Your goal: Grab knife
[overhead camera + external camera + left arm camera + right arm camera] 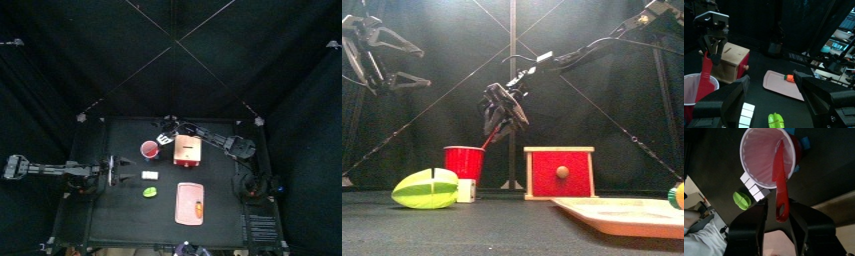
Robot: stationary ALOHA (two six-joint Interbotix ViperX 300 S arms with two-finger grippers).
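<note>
The knife (pixel 780 178) is red plastic and stands slanted in a red cup (pixel 765 152) with a white inside. My right gripper (pixel 781 214) is partly open around the knife's upper end, above the cup's rim. In the front view the right gripper (pixel 501 122) hangs over the cup (pixel 464 161), with the knife (pixel 485 143) sloping down into it. The left wrist view shows the same gripper around the knife (pixel 707 70). My left gripper (pixel 774 100) is open and empty, raised above the table's left (pixel 110 174).
A wooden box with a red front (pixel 559 172) stands right of the cup. A pink tray (pixel 191 203) holds an orange piece (pixel 199 210) near the front. A green toy (pixel 425 188) and white block (pixel 465 190) lie in front of the cup.
</note>
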